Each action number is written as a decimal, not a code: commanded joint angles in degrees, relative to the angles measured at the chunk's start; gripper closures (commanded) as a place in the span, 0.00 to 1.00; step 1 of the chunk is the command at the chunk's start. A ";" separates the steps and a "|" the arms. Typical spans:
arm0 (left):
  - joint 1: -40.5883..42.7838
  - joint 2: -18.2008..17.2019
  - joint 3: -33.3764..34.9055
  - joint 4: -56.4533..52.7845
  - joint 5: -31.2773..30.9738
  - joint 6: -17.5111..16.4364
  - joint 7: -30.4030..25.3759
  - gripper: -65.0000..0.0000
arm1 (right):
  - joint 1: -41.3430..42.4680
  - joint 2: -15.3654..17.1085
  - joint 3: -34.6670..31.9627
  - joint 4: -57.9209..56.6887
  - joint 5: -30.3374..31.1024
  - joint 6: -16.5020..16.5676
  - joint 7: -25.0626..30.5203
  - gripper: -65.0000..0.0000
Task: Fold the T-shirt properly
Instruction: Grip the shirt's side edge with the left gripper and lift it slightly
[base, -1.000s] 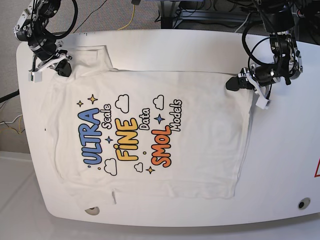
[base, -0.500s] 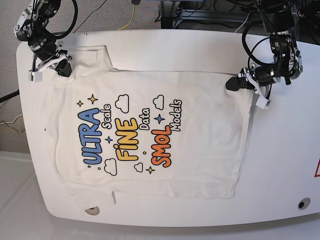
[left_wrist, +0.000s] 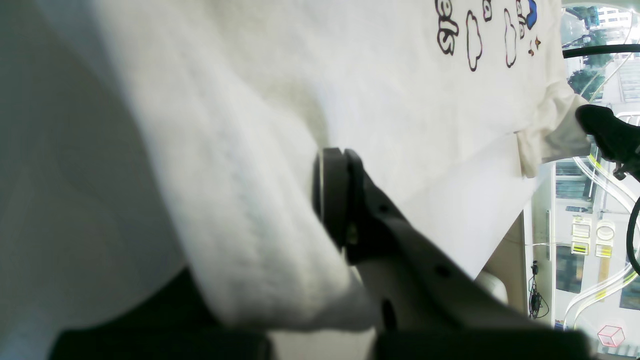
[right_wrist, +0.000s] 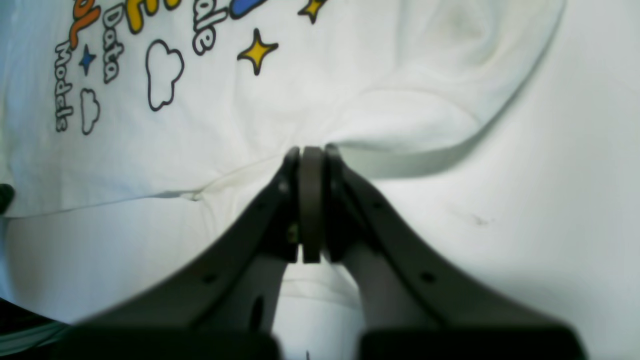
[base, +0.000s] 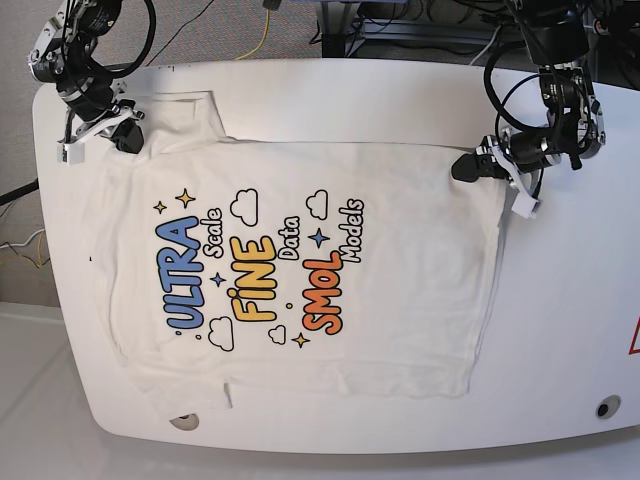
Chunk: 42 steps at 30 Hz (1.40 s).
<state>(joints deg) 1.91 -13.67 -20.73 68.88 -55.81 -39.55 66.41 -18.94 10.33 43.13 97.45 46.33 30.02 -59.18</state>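
The white T-shirt (base: 300, 260) lies flat on the white table (base: 570, 300), print up, with "ULTRA Scale FINE Data SMOL Models" slanting across it. My right gripper (base: 128, 138) is at the shirt's far left corner by a sleeve. In the right wrist view it (right_wrist: 312, 152) is shut on a pinch of the shirt's edge (right_wrist: 320, 90). My left gripper (base: 466, 166) is at the shirt's far right corner. In the left wrist view one finger (left_wrist: 332, 195) presses bunched cloth (left_wrist: 240, 210); the other finger is hidden under the cloth.
The table's rounded front edge runs close to the shirt's near hem. Round holes sit near the front left (base: 183, 421) and front right (base: 606, 407). Cables and equipment (base: 400, 30) lie behind the table. A red mark (base: 634, 340) is at the right edge.
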 joint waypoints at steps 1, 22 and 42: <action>0.59 -0.53 -0.24 0.79 1.17 0.12 0.88 0.96 | -0.09 0.88 0.25 0.79 0.84 0.18 0.85 0.99; 5.43 -0.79 -0.24 1.58 1.09 -0.14 0.88 0.96 | -5.54 0.79 0.25 0.88 0.84 0.18 0.85 0.99; 10.44 -0.79 -0.32 8.96 1.09 0.03 0.88 0.96 | -8.01 0.79 0.25 1.14 0.93 0.18 0.85 0.99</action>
<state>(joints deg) 11.77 -13.85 -20.95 77.43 -56.93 -39.92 65.28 -26.63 10.31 43.11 97.45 46.35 30.00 -59.13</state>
